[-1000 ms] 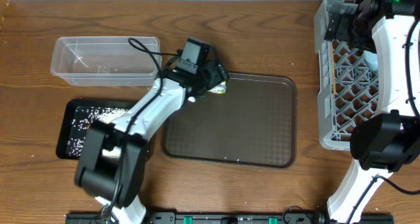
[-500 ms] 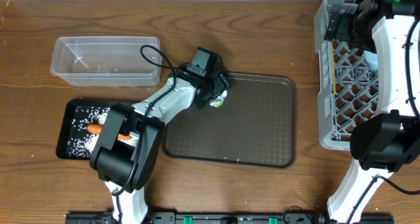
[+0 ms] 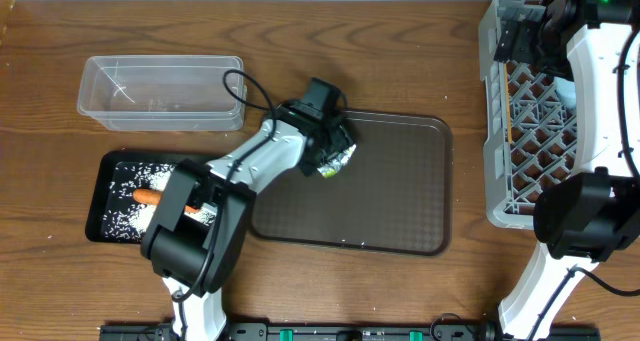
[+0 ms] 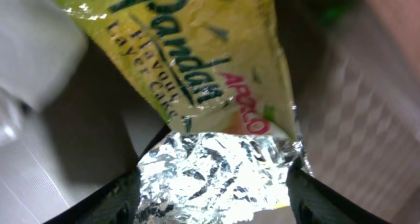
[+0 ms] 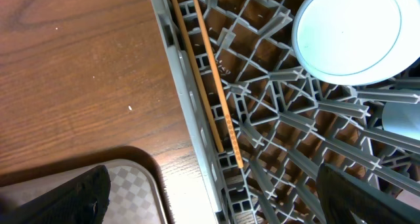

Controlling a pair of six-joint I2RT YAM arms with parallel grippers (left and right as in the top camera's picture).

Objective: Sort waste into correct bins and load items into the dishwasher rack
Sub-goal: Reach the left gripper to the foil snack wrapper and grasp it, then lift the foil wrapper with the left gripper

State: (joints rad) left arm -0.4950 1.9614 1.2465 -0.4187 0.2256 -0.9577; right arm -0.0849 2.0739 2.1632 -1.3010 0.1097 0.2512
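L gripper [image 4: 213, 199]: down near the middle of the brown tray [image 3: 400, 201]; arm reaches in from near-left of the table [image 3: 400, 41].
L jaws: one finger either side of the wrapper [image 4: 197, 86]. Foil end fills the gap & reaches both fingers. We can't tell if it's clenched or only bracketed.
Wrapper: green-yellow print w/ silver foil end, crumpled. Sits near the middle of brown tray under the L gripper. Overhead view shows it peeking out on the gripper's near side.
R gripper [image 5: 220, 196]: over far end of the rack [image 3: 495, 101], near its left wall.
R jaws: released, fingers spread wide, nothing btwn them.
Rack: grey, at right edge of table. We see chopsticks [image 5: 207, 86] lying on the grid along the left wall, light-blue bowl [image 5: 348, 33] further in.
Black tray [image 3: 105, 196]: near-left of table, well apart from rack. Rice [image 3: 120, 216] scattered in it, carrot [image 3: 148, 195] among the rice, right beside the L arm.
Clear tub [image 3: 90, 91]: just beyond black tray, far-left. Contents we can't make out.
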